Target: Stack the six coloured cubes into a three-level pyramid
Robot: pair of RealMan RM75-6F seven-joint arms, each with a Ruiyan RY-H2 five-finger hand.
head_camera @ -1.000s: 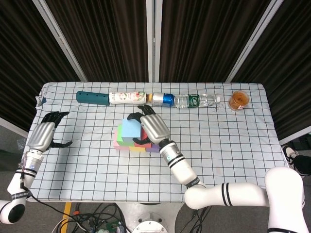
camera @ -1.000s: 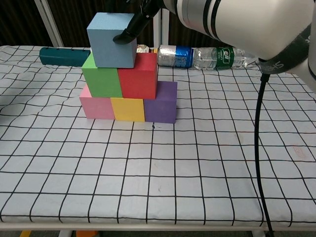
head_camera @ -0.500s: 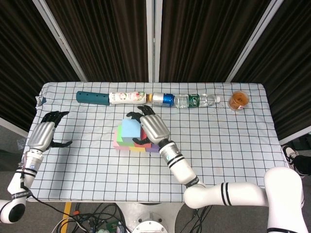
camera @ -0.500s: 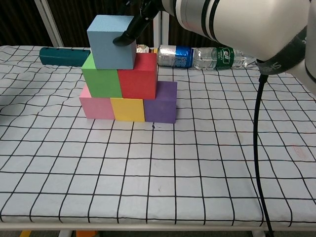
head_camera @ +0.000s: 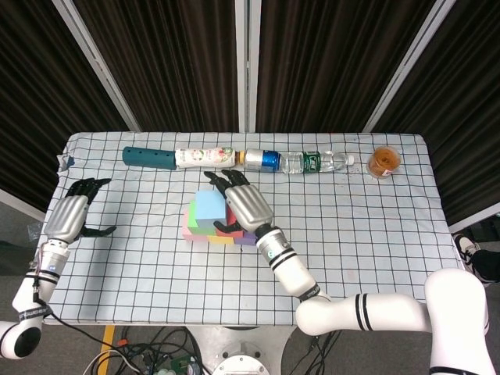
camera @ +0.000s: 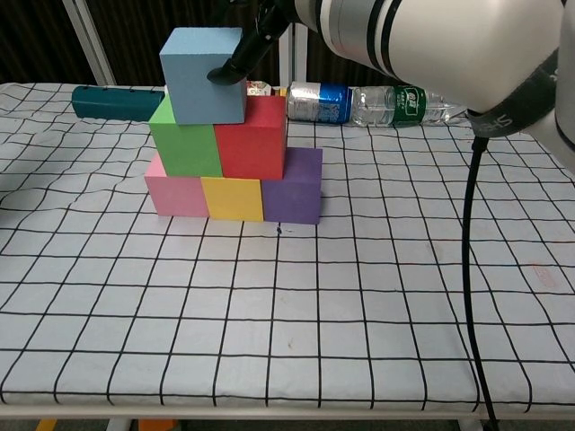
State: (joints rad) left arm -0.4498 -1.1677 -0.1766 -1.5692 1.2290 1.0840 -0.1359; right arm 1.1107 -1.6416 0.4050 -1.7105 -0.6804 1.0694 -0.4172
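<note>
Blue cube point(camera: 202, 75) topping the pyramid — right hand point(head_camera: 244, 205) just beside it, fingers spread, holding nothing

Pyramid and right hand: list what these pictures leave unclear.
- Right hand: chest view cuts it off at the top edge; whether its fingertip touches the blue cube is unclear.
- Red cube and purple cube: mostly hidden under that hand in head view.
- Left hand: outside chest view.

Matt, foam-like cubes, the blue cube point(camera: 203, 75) soft and dull. Checked cloth point(camera: 359, 296) lies smooth, lightly creased. Right hand point(head_camera: 244, 205) shows brushed silvery metal with black fingers point(camera: 235, 63). Glossy metal can point(camera: 317, 101), clear shiny plastic bottle point(camera: 404, 104).
</note>
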